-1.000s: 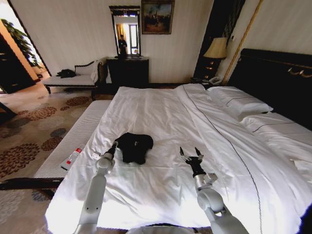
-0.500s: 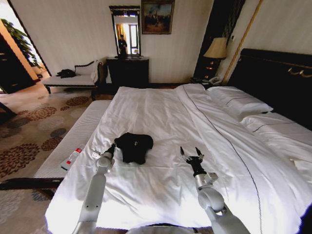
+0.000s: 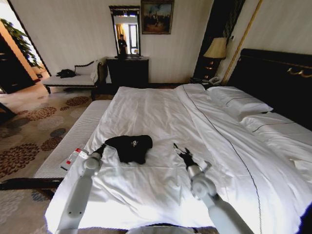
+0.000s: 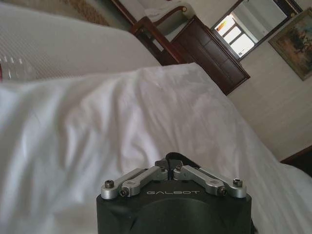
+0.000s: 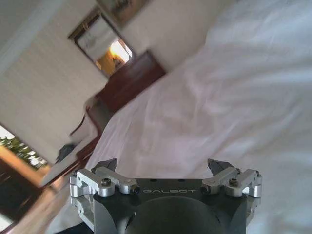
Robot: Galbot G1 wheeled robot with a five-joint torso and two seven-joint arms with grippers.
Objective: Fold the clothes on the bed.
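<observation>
While left gripper (image 3: 103, 146) pinches black T-shirt (image 3: 130, 147) near bed (image 3: 161, 117) foot edge, right gripper (image 3: 179, 151) hovers (fingers wide).

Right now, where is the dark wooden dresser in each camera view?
Head view: dresser at the room's far end, beyond the bed.
Left wrist view: dresser past the bed's edge, beside the bench.
Right wrist view: dresser beyond the bed.
Shared landmark: the mirror above it.

Black T-shirt (image 3: 130, 146) — white bed (image 3: 161, 117)
</observation>
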